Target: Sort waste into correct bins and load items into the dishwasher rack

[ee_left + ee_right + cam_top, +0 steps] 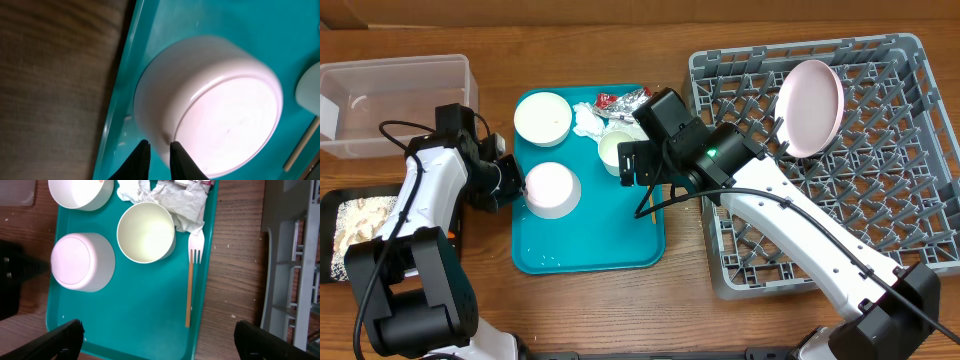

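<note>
First, nearest us, the teal tray (590,245) showed a broad bare stretch along its near edge. A strip of bare table (682,262) ran between its right rim and the dishwasher rack (880,215). To the left, the black tray (328,205) held beige food bits (360,225), its right part hidden under the left arm. The left gripper (158,147) hung over the teal tray's left rim, its fingers close together beside the nearer bowl (215,105), holding nothing. That bowl sat just inside the rim, and it stood upturned. The right gripper (165,347) hung above the tray's right part with fingers spread wide, gripping nothing. The fork (190,280) lay just inside the tray's right edge, its long axis along that edge and its tines pointing away from us toward the napkins (175,202). Just beside it the cup (146,232) stood mouth up. Farther back lay the second bowl (542,118) and the foil wrapper (623,100), by the far rim. Beyond the tray's far-left corner sat the clear tub (395,100). In the rack's far part the plate (810,105) stood on edge among the pegs, leaning.
</note>
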Robot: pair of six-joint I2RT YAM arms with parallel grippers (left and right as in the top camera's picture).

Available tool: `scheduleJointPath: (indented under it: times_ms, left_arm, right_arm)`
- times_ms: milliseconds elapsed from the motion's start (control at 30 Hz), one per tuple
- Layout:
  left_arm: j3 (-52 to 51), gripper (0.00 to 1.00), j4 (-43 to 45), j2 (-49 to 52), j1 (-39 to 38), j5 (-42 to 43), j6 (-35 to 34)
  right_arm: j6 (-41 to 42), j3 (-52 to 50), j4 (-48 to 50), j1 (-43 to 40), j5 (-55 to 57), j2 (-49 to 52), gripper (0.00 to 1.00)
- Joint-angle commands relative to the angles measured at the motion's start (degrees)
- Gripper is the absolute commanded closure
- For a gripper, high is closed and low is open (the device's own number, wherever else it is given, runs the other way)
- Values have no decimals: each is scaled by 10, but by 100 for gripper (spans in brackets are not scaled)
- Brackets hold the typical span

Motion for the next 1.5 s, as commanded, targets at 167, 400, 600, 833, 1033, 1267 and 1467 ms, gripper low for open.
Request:
scheduleJointPath:
  times_ms: [167, 400, 600, 833, 1033, 1267, 1467]
  left_arm:
    - [5, 78, 92, -14, 2, 15, -6]
    - [5, 75, 153, -14, -6, 15, -33]
    - [5, 58, 168, -7, -21, -2, -33]
    - [5, 69, 223, 10, -22, -35, -62]
    - [5, 87, 243, 17, -22, -58, -78]
    - [5, 96, 223, 64, -25, -53, -97]
    - [5, 96, 217, 71, -26, -9, -101]
  right_arm:
    - [-1, 8, 1, -1, 6, 4, 0]
    - [-1, 8, 1, -1, 6, 4, 0]
    - [-1, 8, 1, -1, 6, 4, 0]
    - [-1, 8, 1, -1, 6, 4, 0]
    - [-1, 8, 1, -1, 6, 4, 0]
    - [-1, 8, 1, -1, 6, 4, 0]
    - [-1, 8, 1, -1, 6, 4, 0]
